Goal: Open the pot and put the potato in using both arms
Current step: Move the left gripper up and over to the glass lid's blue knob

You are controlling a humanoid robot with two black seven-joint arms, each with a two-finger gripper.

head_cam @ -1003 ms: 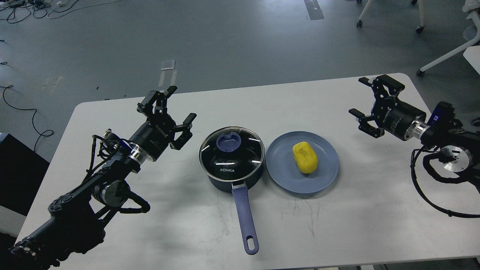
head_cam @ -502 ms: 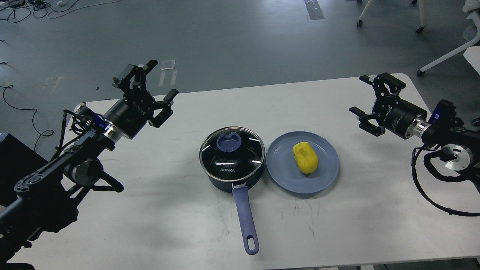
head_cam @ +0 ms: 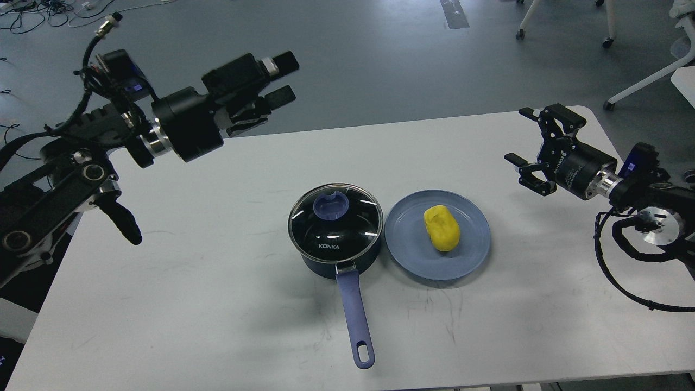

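A dark blue pot [head_cam: 335, 239] stands at the table's middle with its glass lid [head_cam: 335, 217] on; the lid has a blue knob [head_cam: 331, 206]. The pot's blue handle [head_cam: 356, 317] points toward me. A yellow potato [head_cam: 441, 228] lies on a blue plate [head_cam: 472, 255] just right of the pot. My left gripper [head_cam: 282, 79] is open and empty, raised high above the table's back left, pointing right. My right gripper [head_cam: 529, 146] is open and empty, above the table's right side, right of the plate.
The white table [head_cam: 217, 282] ends at its back edge just below my left gripper. Chair legs with casters [head_cam: 608, 41] stand on the grey floor at the back right. Cables [head_cam: 32, 13] lie on the floor at the back left.
My left arm has swung up and back, and its gripper has turned to point right, well above the table. My right gripper has barely moved. Pot, lid and potato are unmoved.
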